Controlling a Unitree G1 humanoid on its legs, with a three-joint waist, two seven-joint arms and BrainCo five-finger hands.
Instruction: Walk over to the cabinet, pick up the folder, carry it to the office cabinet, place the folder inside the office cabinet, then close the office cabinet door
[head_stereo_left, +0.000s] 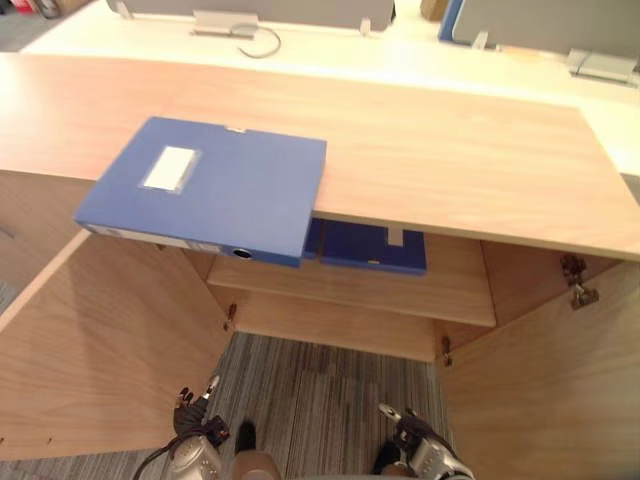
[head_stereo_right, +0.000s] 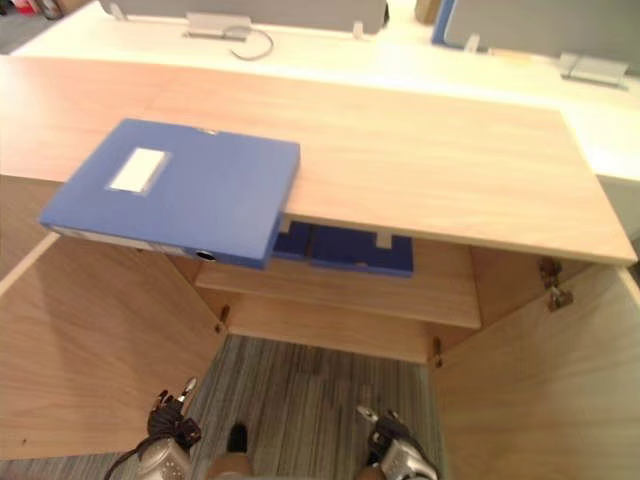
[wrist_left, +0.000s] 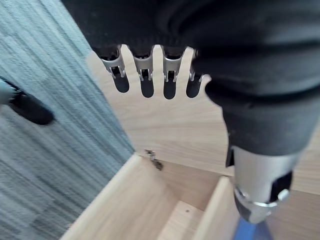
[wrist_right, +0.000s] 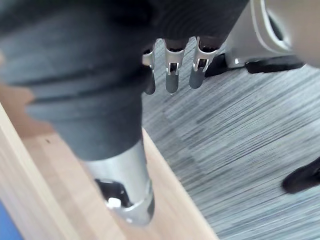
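A blue folder (head_stereo_left: 210, 185) with a white label lies flat on the wooden cabinet top (head_stereo_left: 450, 160), its near corner overhanging the front edge. A second blue folder (head_stereo_left: 370, 248) lies on the shelf (head_stereo_left: 400, 295) inside the cabinet just below. Both cabinet doors stand wide open, the left door (head_stereo_left: 100, 350) and the right door (head_stereo_left: 550, 390). My left hand (wrist_left: 146, 75) hangs low in front of the cabinet, fingers straight and holding nothing. My right hand (wrist_right: 172, 70) hangs the same way over the carpet, open and free. Both are well below the folder.
Grey striped carpet (head_stereo_left: 320, 390) lies between the two open doors. Behind the cabinet a pale desk (head_stereo_left: 330, 50) carries grey partition panels and a loose cable (head_stereo_left: 262, 42). Metal hinges (head_stereo_left: 577, 282) show on the right door.
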